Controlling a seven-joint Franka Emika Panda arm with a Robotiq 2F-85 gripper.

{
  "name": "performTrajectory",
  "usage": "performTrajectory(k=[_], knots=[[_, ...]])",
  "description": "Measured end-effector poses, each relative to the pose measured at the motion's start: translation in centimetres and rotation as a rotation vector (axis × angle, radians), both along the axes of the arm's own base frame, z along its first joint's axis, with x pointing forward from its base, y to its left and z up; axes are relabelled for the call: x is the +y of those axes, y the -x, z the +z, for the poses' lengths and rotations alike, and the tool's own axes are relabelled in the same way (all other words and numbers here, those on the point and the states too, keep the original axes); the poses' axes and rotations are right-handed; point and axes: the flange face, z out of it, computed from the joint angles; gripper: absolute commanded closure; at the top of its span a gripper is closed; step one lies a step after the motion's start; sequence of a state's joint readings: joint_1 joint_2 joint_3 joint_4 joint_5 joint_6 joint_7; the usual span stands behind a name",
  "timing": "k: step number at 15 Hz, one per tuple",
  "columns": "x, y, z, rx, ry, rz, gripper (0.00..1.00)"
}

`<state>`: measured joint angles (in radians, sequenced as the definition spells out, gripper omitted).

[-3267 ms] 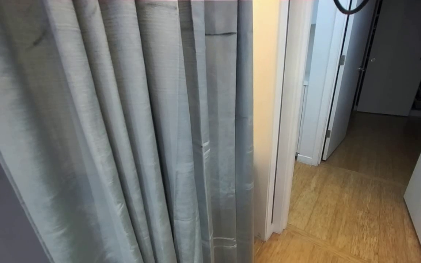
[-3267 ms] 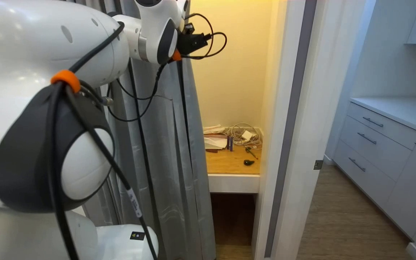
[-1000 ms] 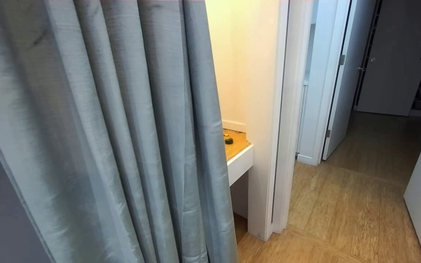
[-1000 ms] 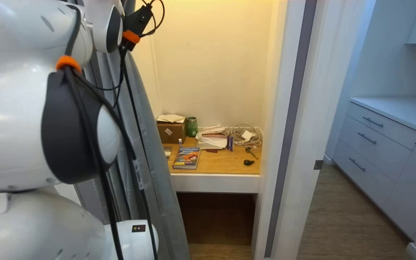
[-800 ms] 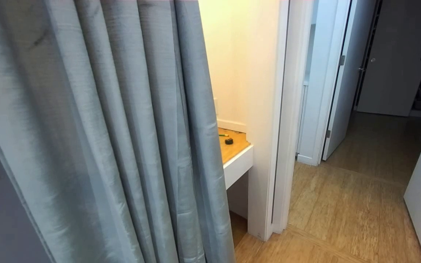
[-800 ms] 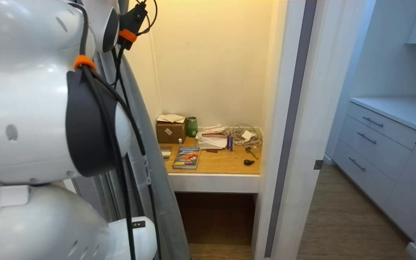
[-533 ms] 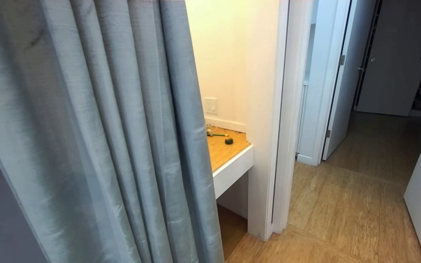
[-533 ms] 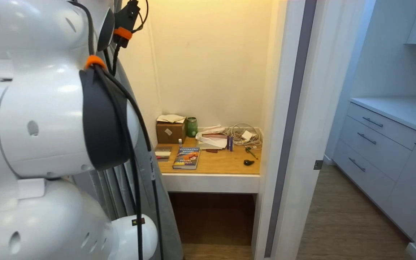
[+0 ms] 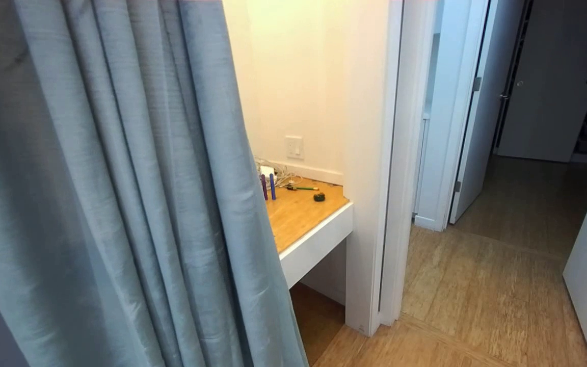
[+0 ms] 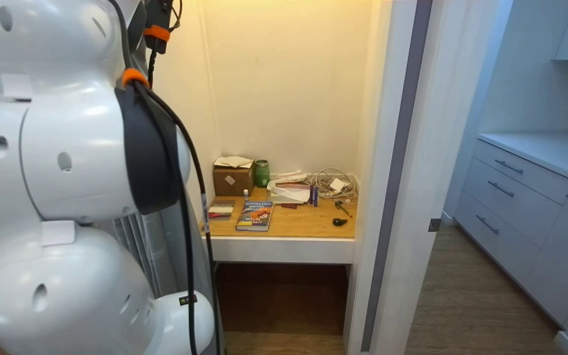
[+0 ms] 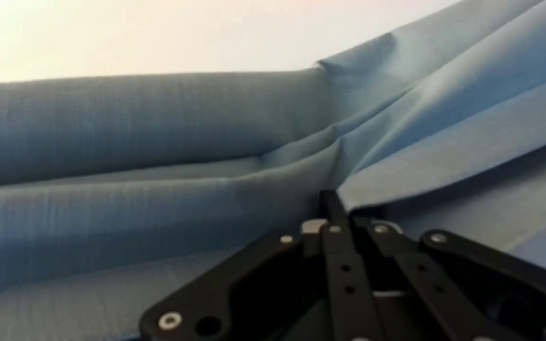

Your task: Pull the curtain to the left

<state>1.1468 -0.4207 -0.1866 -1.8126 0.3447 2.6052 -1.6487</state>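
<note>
The grey-blue pleated curtain hangs at the left in an exterior view, its lower edge slanting out to the right. In another exterior view, a strip of the curtain shows behind the white arm. In the wrist view, the curtain fills most of the picture, its folds drawn together at the fingertips. My gripper is shut on the curtain, pinching a fold near its edge. The jaws are hidden in both exterior views; only the wrist's black camera mount with orange strap shows.
The wooden desk in the lit alcove holds a box, a green jar, a book, papers and cables. Its white front edge also shows. A white door frame borders the alcove at right. Black cables hang along the arm.
The curtain's free edge has moved left in the exterior views, uncovering more of the alcove and desk. The arm's wrist has moved left too, and the arm has folded round.
</note>
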Motion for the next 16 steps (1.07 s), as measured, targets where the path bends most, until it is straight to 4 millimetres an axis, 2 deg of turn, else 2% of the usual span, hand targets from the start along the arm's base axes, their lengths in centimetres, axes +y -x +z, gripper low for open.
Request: performTrajectory(k=[7,16], knots=[[1.9,-0.6,0.4,-0.007,0.004,0.081,0.97],[4.2,-0.3,1.3,0.017,0.006,0.181,0.97]])
